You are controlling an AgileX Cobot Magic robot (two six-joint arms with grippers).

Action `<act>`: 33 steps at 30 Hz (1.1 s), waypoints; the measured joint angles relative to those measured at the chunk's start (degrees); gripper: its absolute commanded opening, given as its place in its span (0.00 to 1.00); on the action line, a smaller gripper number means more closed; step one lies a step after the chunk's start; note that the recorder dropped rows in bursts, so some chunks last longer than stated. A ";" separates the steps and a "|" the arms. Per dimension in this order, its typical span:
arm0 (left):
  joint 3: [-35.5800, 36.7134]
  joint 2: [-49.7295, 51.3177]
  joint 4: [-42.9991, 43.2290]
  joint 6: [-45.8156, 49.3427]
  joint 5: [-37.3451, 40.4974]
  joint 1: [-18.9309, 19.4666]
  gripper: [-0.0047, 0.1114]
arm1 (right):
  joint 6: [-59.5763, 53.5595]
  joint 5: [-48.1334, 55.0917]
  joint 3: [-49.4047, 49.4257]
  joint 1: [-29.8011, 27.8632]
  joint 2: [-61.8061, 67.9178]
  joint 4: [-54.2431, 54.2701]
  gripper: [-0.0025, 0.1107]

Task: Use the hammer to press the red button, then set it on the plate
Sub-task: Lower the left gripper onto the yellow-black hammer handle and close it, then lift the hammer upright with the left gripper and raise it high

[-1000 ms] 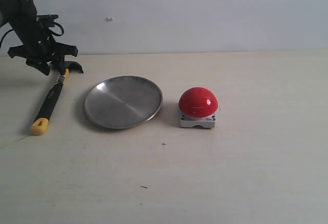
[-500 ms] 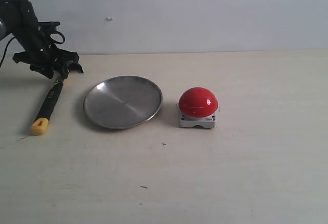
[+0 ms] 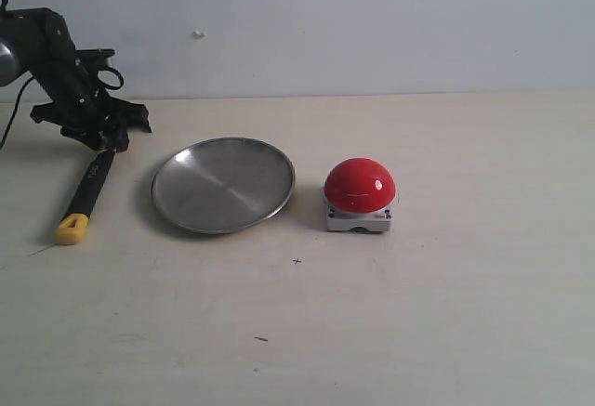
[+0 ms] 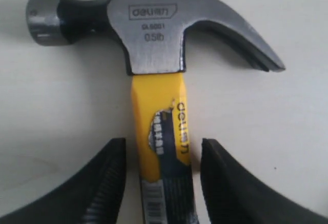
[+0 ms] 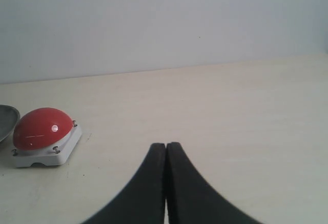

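The hammer (image 3: 87,189) lies flat on the table at the far left, yellow butt toward the front, its dark head hidden under my left gripper (image 3: 104,138). In the left wrist view the hammer (image 4: 154,34) shows its head and yellow neck. My left gripper (image 4: 162,144) is open, with one finger on each side of the neck and a small gap on both sides. The silver plate (image 3: 223,185) sits to the right of the hammer. The red button (image 3: 360,186) stands right of the plate. My right gripper (image 5: 166,146) is shut on nothing, well away from the red button (image 5: 38,126).
A pale wall runs behind the table. The rim of the plate (image 5: 7,115) shows at the edge of the right wrist view. The right arm is out of the exterior view.
My left gripper has come down over the hammer's head and neck and now covers them in the exterior view. The hammer, plate and button have not moved.
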 measured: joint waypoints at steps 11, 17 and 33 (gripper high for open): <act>-0.13 0.00 0.00 0.00 1.37 0.00 0.39 | 0.00 0.00 0.00 0.00 0.00 0.00 0.02; -0.16 0.00 0.00 -0.13 2.13 0.00 0.11 | 0.00 0.00 0.00 0.00 0.00 0.00 0.02; 0.06 -2.58 0.00 0.09 3.58 0.00 0.04 | 0.00 0.00 0.00 0.00 0.00 0.00 0.02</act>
